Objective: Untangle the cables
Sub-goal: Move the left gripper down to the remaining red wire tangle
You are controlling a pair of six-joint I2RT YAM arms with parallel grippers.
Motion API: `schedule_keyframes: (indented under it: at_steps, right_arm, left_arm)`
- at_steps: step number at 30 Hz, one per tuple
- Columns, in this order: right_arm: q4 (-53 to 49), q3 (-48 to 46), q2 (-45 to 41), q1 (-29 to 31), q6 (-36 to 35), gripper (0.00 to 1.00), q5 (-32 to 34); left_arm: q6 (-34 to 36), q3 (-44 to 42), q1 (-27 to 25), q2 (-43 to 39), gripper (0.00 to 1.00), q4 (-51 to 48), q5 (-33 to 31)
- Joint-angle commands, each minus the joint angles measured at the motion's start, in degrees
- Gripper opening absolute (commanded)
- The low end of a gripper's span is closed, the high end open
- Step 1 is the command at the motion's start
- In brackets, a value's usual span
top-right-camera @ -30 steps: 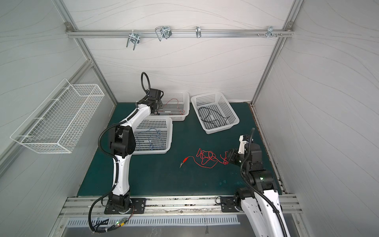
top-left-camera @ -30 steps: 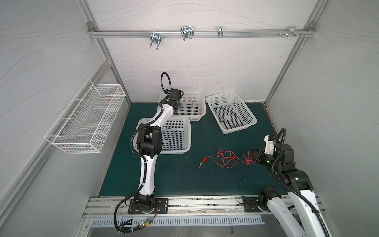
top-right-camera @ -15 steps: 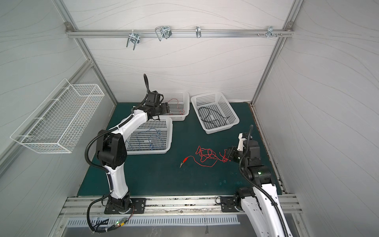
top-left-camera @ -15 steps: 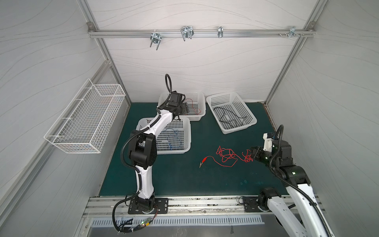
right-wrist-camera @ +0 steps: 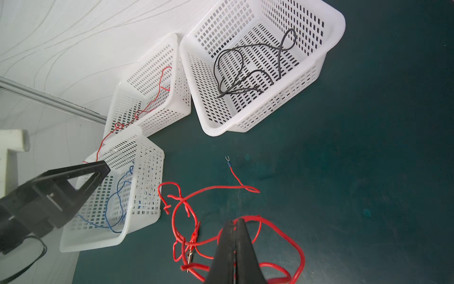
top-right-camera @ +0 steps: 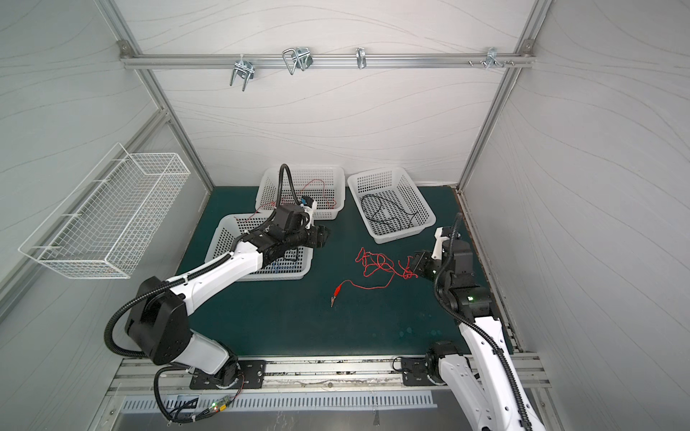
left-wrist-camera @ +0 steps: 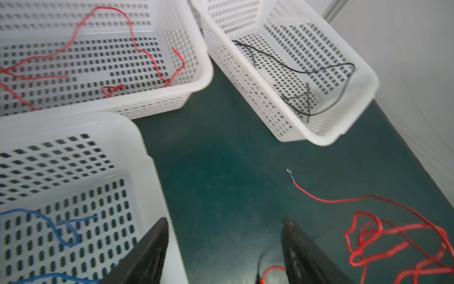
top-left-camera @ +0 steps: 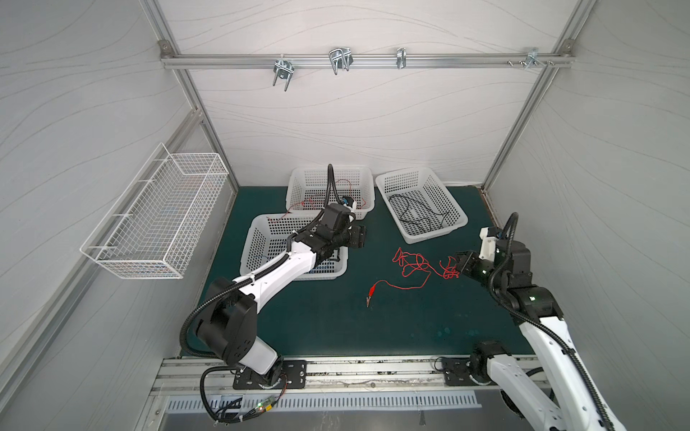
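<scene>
A tangle of red cables (top-left-camera: 414, 261) (top-right-camera: 377, 263) lies on the green mat, with a red alligator clip (top-left-camera: 371, 289) trailing toward the front. My right gripper (top-left-camera: 457, 263) (right-wrist-camera: 235, 221) is shut on a red strand at the tangle's right end. My left gripper (top-left-camera: 360, 237) (left-wrist-camera: 225, 220) hovers open and empty over the mat beside the front-left basket, left of the tangle (left-wrist-camera: 383, 241). More cables lie sorted in baskets: a red cable (left-wrist-camera: 132, 39), a black cable (left-wrist-camera: 307, 71) (right-wrist-camera: 235, 71) and a blue cable (left-wrist-camera: 54, 226) (right-wrist-camera: 118, 196).
Three white perforated baskets stand on the mat: back left (top-left-camera: 330, 173), back right (top-left-camera: 453, 209), front left (top-left-camera: 254, 239). The back-left red cable trails over into the front-left basket. A wire basket (top-left-camera: 157, 216) hangs on the left wall. A rail with hooks (top-left-camera: 339, 59) runs overhead.
My left arm has swung from the back-left basket forward and right, out over the mat, with its jaws open. The right gripper has stayed shut on the red tangle, hardly moving.
</scene>
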Motion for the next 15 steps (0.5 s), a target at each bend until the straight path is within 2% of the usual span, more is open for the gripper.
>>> schedule_keyframes:
  at_steps: [1,7,15]
  right_arm:
    - [1.1,1.2,0.9,0.3,-2.0,0.00,-0.2]
    - [1.5,0.3,1.9,0.7,-4.8,0.00,-0.4]
    - [1.8,-0.1,1.7,0.8,-4.9,0.00,0.7]
  left_arm:
    - [1.5,1.1,-4.6,-2.0,0.72,2.5,3.0]
    - [-2.9,4.8,-9.7,-0.5,0.69,-0.8,8.2]
    - [-8.9,10.5,-11.5,3.7,0.65,-8.4,11.3]
